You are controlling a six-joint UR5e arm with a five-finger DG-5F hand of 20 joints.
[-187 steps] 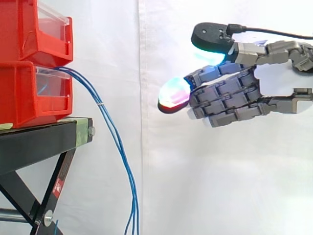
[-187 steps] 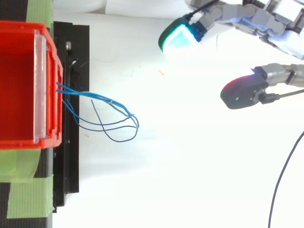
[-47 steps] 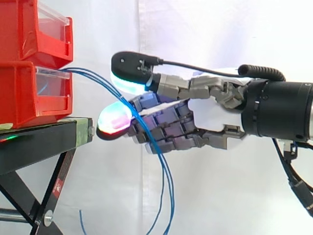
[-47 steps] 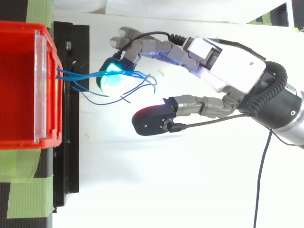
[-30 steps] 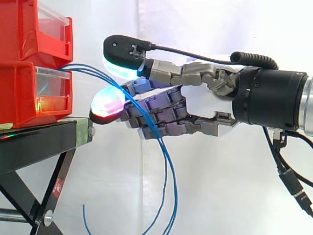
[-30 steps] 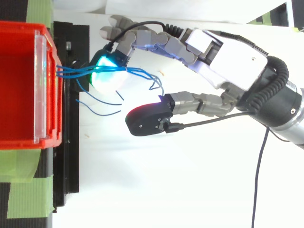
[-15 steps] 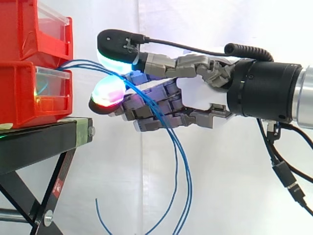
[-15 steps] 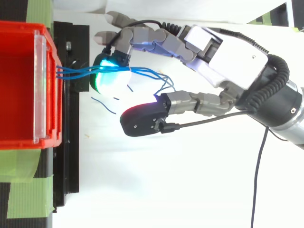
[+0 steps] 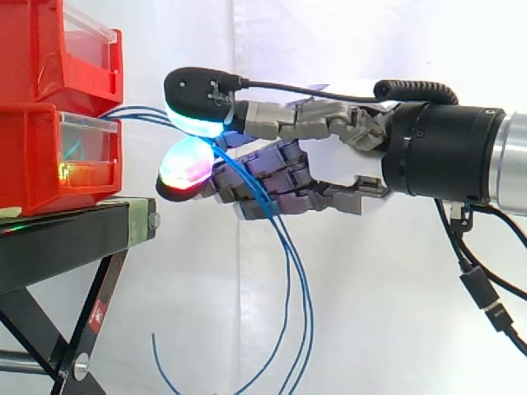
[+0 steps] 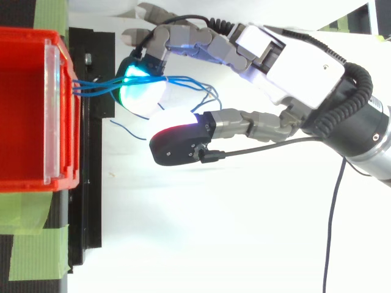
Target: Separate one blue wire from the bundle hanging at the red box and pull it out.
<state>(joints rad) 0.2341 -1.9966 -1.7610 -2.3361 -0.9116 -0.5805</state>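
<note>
Currently the hand (image 9: 329, 169) is reaching in from 3 o'clock toward the red box (image 9: 49, 156), which is sitting on the black stand (image 9: 66, 239). The blue wires (image 10: 98, 85) are leaving the front of that box and running toward 3 o'clock as one bundle. They are crossing the top of a glowing fingertip (image 9: 185, 163) and then draping down toward 6 o'clock in front of the white curtain (image 9: 370, 313).

The fingers are lying nearly straight, only slightly bent. In the top view the thumb (image 10: 177, 143) is standing apart at 5 o'clock of the wire-bearing finger, so nothing is being pinched. The bundle is merely resting across the finger, which is propping it away from the stand.

Judged from this, the hand is acting as a hook: lifting the strands is spreading them just past the finger, at 3 o'clock of it. No single strand is separated yet. The next move is likely calling for the thumb to close on the whole bundle.
</note>
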